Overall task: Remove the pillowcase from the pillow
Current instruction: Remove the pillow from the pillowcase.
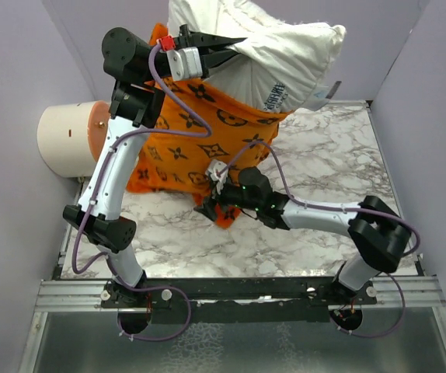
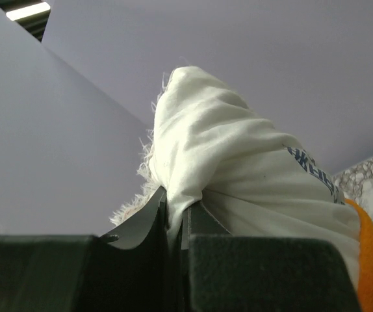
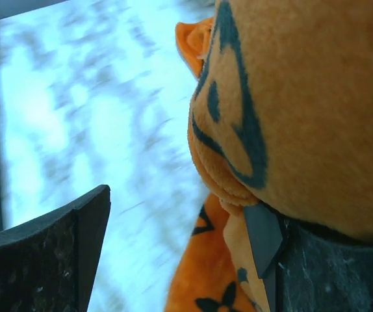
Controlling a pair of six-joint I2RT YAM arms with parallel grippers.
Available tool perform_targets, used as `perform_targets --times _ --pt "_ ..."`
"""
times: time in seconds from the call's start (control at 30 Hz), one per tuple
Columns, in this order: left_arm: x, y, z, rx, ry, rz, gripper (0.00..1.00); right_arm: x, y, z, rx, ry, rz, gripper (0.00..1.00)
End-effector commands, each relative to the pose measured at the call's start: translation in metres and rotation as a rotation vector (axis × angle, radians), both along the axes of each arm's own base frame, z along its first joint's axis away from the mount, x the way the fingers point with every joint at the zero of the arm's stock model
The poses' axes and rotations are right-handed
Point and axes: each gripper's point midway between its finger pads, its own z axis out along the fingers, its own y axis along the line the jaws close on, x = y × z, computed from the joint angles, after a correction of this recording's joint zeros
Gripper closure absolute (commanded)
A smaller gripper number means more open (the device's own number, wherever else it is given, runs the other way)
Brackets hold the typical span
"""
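**Operator:** State the step in hand.

**Unit:** Separating the cover from the cushion, partway through. My left gripper [image 1: 235,47] is clamped on a fold in the bare side of the pillow [image 1: 285,58] and holds it raised above the table [image 1: 332,155]. The pillowcase [image 1: 184,132] hangs around the pillow's lower part. The upper part is already bare, roughly half by my estimate.

**Operator:** State the condition of the right side.

**Unit:** My right gripper [image 1: 211,206] sits low, at the hanging bottom edge of the pillowcase. Its jaws stand apart. In the right wrist view the orange plush lies against one finger [image 3: 329,273]. The other finger [image 3: 50,247] is clear of it, so nothing is held there yet.

**Operator:** What does the next move require?

**Unit:** In my judgement:
1. Bring the fabric fold fully between both fingers.
2. Close on the cover only. I cannot tell whether the cushion reaches that low.
3. Draw the cover down and away while the left clamp holds.

Caution: the left clamp has only a small pinch of the fabric. A hard pull could strip it free.
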Motion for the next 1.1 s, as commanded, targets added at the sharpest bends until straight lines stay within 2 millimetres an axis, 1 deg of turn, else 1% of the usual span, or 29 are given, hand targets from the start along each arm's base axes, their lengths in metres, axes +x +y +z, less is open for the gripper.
perform_targets --times 0.0,0.03,0.07,0.13,0.17,0.2,0.27,0.37,0.43,0.47,0.5,0.57,0.67,0.73,0.8,0.83,0.87,0.9,0.97,1.03,1.07 --pt "-0.132 0.055 0.145 -0.361 -0.482 0.080 1.00 0.103 0.020 0.079 0.109 -0.302 -0.359 0.17" --pt "-0.137 0.058 0.147 -0.364 -0.479 0.081 1.00 0.111 0.023 0.086 0.109 -0.328 -0.375 0.16" --pt "-0.139 0.060 0.146 -0.363 -0.472 0.089 1.00 0.111 0.028 0.094 0.115 -0.344 -0.360 0.15" --pt "-0.139 0.062 0.136 -0.333 -0.472 0.126 1.00 0.101 0.035 0.099 0.119 -0.343 -0.287 0.14" --pt "-0.131 0.061 0.124 -0.306 -0.476 0.162 1.00 0.093 0.035 0.096 0.117 -0.329 -0.249 0.13" --pt "-0.125 0.062 0.112 -0.282 -0.488 0.204 1.00 0.082 0.031 0.086 0.103 -0.306 -0.213 0.12" --pt "-0.110 0.065 0.086 -0.237 -0.493 0.291 1.00 0.062 0.020 0.072 0.093 -0.246 -0.161 0.10" --pt "-0.079 0.075 0.051 -0.189 -0.421 0.428 1.00 0.039 -0.011 0.057 0.117 -0.149 -0.167 0.06" --pt "-0.063 0.086 0.029 -0.173 -0.355 0.484 1.00 0.024 -0.033 0.055 0.165 -0.093 -0.167 0.04" --pt "-0.059 0.092 0.019 -0.169 -0.322 0.488 1.00 0.014 -0.042 0.057 0.191 -0.073 -0.147 0.03" --pt "-0.058 0.097 0.008 -0.162 -0.282 0.469 1.00 0.003 -0.051 0.056 0.204 -0.057 -0.124 0.03" --pt "-0.067 0.103 -0.009 -0.146 -0.202 0.402 1.00 -0.020 -0.064 0.055 0.213 -0.040 -0.066 0.03" --pt "-0.085 0.098 -0.034 -0.100 -0.075 0.302 1.00 -0.047 -0.078 0.052 0.175 -0.014 0.011 0.03" --pt "-0.097 0.095 -0.045 -0.080 -0.015 0.251 1.00 -0.063 -0.087 0.042 0.139 0.019 0.048 0.03" --pt "-0.110 0.093 -0.049 -0.076 0.049 0.201 1.00 -0.077 -0.094 0.033 0.137 0.044 0.084 0.03" --pt "-0.116 0.092 -0.050 -0.069 0.074 0.177 1.00 -0.079 -0.097 0.033 0.148 0.065 0.067 0.03" --pt "-0.121 0.091 -0.051 -0.064 0.098 0.158 1.00 -0.075 -0.102 0.039 0.171 0.073 0.015 0.03" --pt "-0.125 0.091 -0.052 -0.057 0.117 0.143 1.00 -0.067 -0.108 0.054 0.216 0.054 -0.052 0.02" --pt "-0.132 0.091 -0.053 -0.052 0.139 0.129 1.00 -0.052 -0.121 0.098 0.336 -0.012 -0.145 0.00" --pt "-0.135 0.092 -0.053 -0.049 0.136 0.136 1.00 -0.030 -0.138 0.140 0.430 -0.054 -0.262 0.00" --pt "-0.135 0.093 -0.053 -0.044 0.130 0.146 1.00 -0.017 -0.147 0.156 0.459 -0.065 -0.316 0.00"
